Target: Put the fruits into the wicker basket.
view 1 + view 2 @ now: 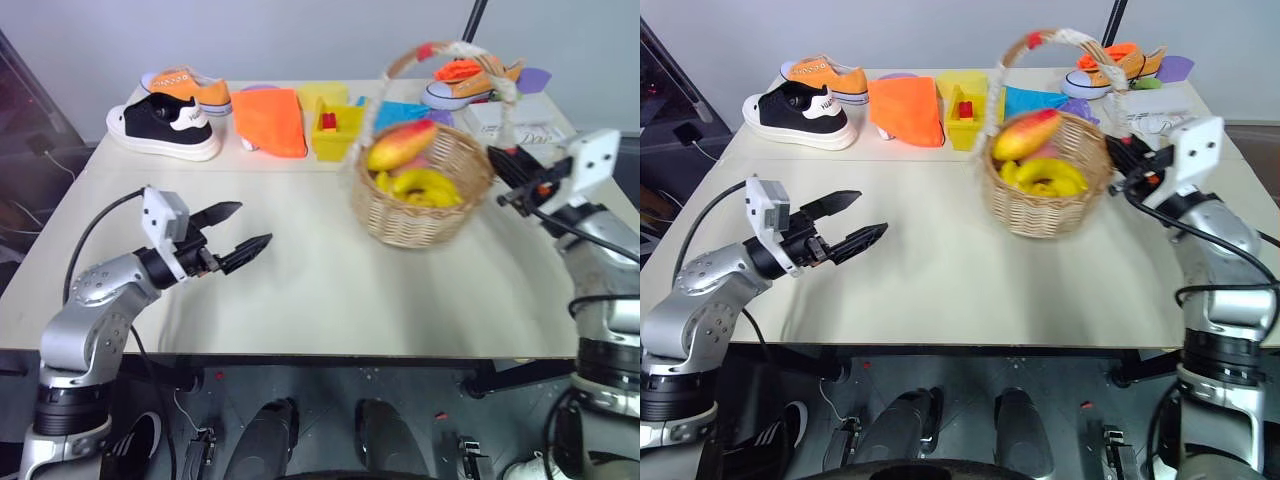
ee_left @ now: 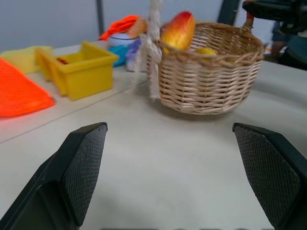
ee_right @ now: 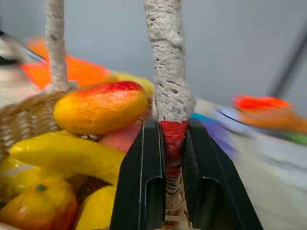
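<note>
Right gripper (image 3: 173, 158) fingers clamped on the wicker basket (image 1: 425, 205) handle base; basket held right-of-centre above the bench (image 1: 300, 290), mango (image 1: 402, 144) on top inside. Left gripper (image 1: 232, 235) fingers spread wide over bare bench, basket well apart.

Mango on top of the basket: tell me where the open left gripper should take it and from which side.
Grip the mango across its narrow middle, coming from above. It lies lengthwise atop the other fruit in the wicker basket, its upper side exposed. Stay clear of the handle, which the right gripper clamps. The left gripper has room.
</note>
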`<state>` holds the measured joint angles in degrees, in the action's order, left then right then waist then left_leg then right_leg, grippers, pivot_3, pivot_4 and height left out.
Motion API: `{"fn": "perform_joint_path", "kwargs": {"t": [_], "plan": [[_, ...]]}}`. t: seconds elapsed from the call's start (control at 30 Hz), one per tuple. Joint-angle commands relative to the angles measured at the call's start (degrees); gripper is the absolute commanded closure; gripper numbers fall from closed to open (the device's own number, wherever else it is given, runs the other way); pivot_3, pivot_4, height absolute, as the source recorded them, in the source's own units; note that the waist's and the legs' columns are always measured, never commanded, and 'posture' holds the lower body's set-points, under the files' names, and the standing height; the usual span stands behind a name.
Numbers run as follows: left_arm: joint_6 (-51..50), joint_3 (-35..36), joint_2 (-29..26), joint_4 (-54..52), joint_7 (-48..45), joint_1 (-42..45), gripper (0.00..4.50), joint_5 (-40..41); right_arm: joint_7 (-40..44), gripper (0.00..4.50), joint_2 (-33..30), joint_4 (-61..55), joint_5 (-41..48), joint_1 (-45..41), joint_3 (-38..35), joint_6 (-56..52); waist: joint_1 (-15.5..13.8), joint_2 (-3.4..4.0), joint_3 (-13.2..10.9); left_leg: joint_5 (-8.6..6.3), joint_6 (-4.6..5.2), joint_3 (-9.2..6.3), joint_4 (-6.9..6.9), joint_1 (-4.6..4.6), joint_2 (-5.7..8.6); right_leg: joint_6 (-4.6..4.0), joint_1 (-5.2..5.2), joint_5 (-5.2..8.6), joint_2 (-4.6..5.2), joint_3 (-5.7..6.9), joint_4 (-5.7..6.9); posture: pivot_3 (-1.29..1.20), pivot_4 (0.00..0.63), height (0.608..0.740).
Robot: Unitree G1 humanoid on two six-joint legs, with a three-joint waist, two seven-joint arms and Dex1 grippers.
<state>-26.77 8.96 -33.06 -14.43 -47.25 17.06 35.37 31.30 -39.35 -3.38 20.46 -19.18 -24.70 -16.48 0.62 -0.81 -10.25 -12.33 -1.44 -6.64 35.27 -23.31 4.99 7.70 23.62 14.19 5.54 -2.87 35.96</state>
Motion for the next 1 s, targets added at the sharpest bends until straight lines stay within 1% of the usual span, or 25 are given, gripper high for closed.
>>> {"fn": "perform_joint_path", "kwargs": {"t": [0.03, 0.13, 0.27, 0.33, 0.4, 0.5, 0.57, 0.6, 0.63, 0.7, 0.73, 0.8, 0.83, 0.93, 1.0], "plan": [[3.0, -1.5, 0.3, 2.4, -2.6, 3.2, 0.00, -1.2, -2.2, 4.47, -2.4, -0.6, -1.1, 2.2, -7.1, 4.0, 0.0, 0.00, 0.0, 0.00, 0.00, 0.01, 0.00, 0.00, 0.00, 0.00, -0.01, 0.00, 0.00, 0.00, 0.00, 0.00, 0.150, 0.740], [4.0, -3.4, 1.4, 5.4, -4.7, 6.3, 0.00, -1.7, -8.7, 4.47, -2.9, 1.0, -4.3, 4.1, -11.2, 3.7, 0.2, 0.02, 0.0, 0.00, 0.01, 0.02, 0.01, 0.01, 0.00, 0.01, -0.01, 0.00, 0.01, -0.03, 0.00, 0.00, 0.150, 0.740], [5.3, -5.6, 3.2, 8.9, -5.9, 9.8, 0.00, -2.9, -14.5, 4.47, -1.4, 2.8, -5.5, 5.4, -14.0, 3.3, 0.1, 0.03, 0.0, 0.00, 0.01, 0.04, 0.01, 0.03, -0.01, 0.01, 0.00, 0.00, 0.00, -0.06, 0.03, 0.00, 0.150, 0.740], [5.9, -6.0, 3.8, 9.9, -6.4, 10.5, 0.00, -3.4, -16.0, 4.47, 0.0, 2.6, -4.4, 5.6, -14.7, 2.7, 0.2, 0.03, 0.0, 0.00, 0.01, 0.03, 0.01, 0.03, -0.01, 0.01, -0.01, 0.00, -0.01, -0.05, 0.03, 0.00, 0.150, 0.740], [6.0, -6.4, 4.2, 10.4, -6.9, 10.9, 0.00, -3.7, -17.9, 4.47, 2.7, 1.2, -2.2, 5.7, -15.2, 0.6, 0.4, 0.03, 0.0, 0.01, 0.01, 0.03, 0.00, 0.04, -0.01, 0.01, -0.01, 0.00, -0.01, -0.07, 0.03, 0.00, 0.150, 0.740], [6.3, -6.5, 4.3, 10.6, -7.3, 10.9, 0.00, -4.1, -20.6, 4.47, 5.5, 0.2, -1.8, 6.2, -15.7, -0.2, 0.3, 0.08, 0.0, 0.01, 0.01, 0.02, 0.00, 0.05, -0.02, 0.01, -0.03, 0.00, -0.02, -0.07, 0.04, 0.00, 0.150, 0.740], [6.4, -6.3, 4.0, 10.7, -7.5, 10.8, 0.00, -4.1, -20.6, 4.47, 6.9, -0.3, -0.3, 6.7, -16.0, -0.3, 0.2, 0.11, 0.1, 0.01, 0.01, 0.02, 0.01, 0.05, -0.01, 0.02, -0.03, 0.00, -0.01, -0.08, 0.04, 0.00, 0.150, 0.740], [6.1, -6.2, 3.9, 10.6, -7.6, 10.7, 0.00, -3.9, -20.4, 3.50, 6.9, -0.8, -0.2, 6.9, -15.6, 0.1, 0.2, 0.11, 0.0, 0.01, 0.01, 0.02, 0.03, 0.06, -0.01, 0.02, -0.04, -0.01, -0.01, -0.07, 0.04, 0.00, 0.150, 0.740], [6.0, -6.1, 3.8, 10.6, -7.8, 10.7, 0.00, -3.8, -20.3, 3.18, 6.8, -1.1, -0.2, 7.1, -15.2, 0.3, 0.2, 0.11, 0.1, 0.01, 0.01, 0.01, 0.03, 0.06, -0.01, 0.02, -0.05, -0.01, -0.01, -0.07, 0.04, 0.00, 0.150, 0.740], [6.0, -6.0, 3.6, 10.6, -8.1, 10.6, 0.00, -3.8, -21.4, 2.02, 6.6, -1.0, -0.6, 6.9, -14.9, -0.1, 0.2, 0.11, 0.1, 0.01, 0.01, 0.01, 0.03, 0.06, 0.00, 0.02, -0.06, 0.00, -0.01, -0.07, 0.04, 0.00, 0.150, 0.740], [6.1, -6.1, 3.5, 10.7, -8.2, 10.6, 0.00, -3.9, -21.7, 1.61, 6.4, -0.9, -0.6, 6.7, -14.9, -0.3, 0.2, 0.11, 0.1, 0.01, 0.01, 0.01, 0.03, 0.06, -0.01, 0.02, -0.05, 0.00, -0.01, -0.07, 0.04, 0.00, 0.150, 0.740], [6.4, -5.9, 3.4, 11.2, -8.1, 10.5, 0.00, -4.3, -21.1, 0.60, 5.8, -3.0, -0.7, 7.7, -14.5, -0.6, 0.2, 0.11, 0.1, 0.01, 0.01, 0.01, 0.03, 0.06, -0.01, 0.02, -0.05, 0.00, -0.01, -0.07, 0.04, 0.00, 0.150, 0.740], [6.5, -5.9, 3.3, 11.5, -8.2, 10.4, 0.00, -4.3, -21.4, 0.03, 5.9, -4.3, -0.5, 8.3, -14.7, -1.2, 0.1, 0.11, 0.1, 0.01, 0.01, 0.01, 0.03, 0.07, -0.01, 0.02, -0.06, 0.00, -0.01, -0.07, 0.04, 0.00, 0.150, 0.740], [7.4, -5.9, 3.3, 11.8, -8.6, 9.5, 0.00, -4.6, -24.5, 0.03, 8.0, -10.8, -0.8, 11.4, -15.8, -2.6, 0.1, 0.11, 0.1, 0.01, 0.01, -0.01, 0.02, 0.06, -0.01, 0.02, -0.05, 0.00, -0.01, -0.06, 0.04, 0.00, 0.150, 0.740], [7.6, -5.8, 3.4, 11.8, -8.6, 9.2, 0.00, -4.7, -27.4, 0.03, 11.6, -18.5, 0.6, 14.1, -14.7, -5.4, 0.1, 0.11, 0.1, 0.01, 0.01, -0.02, 0.02, 0.06, -0.01, 0.03, -0.05, 0.00, -0.01, -0.06, 0.04, 0.00, 0.150, 0.740]]}}
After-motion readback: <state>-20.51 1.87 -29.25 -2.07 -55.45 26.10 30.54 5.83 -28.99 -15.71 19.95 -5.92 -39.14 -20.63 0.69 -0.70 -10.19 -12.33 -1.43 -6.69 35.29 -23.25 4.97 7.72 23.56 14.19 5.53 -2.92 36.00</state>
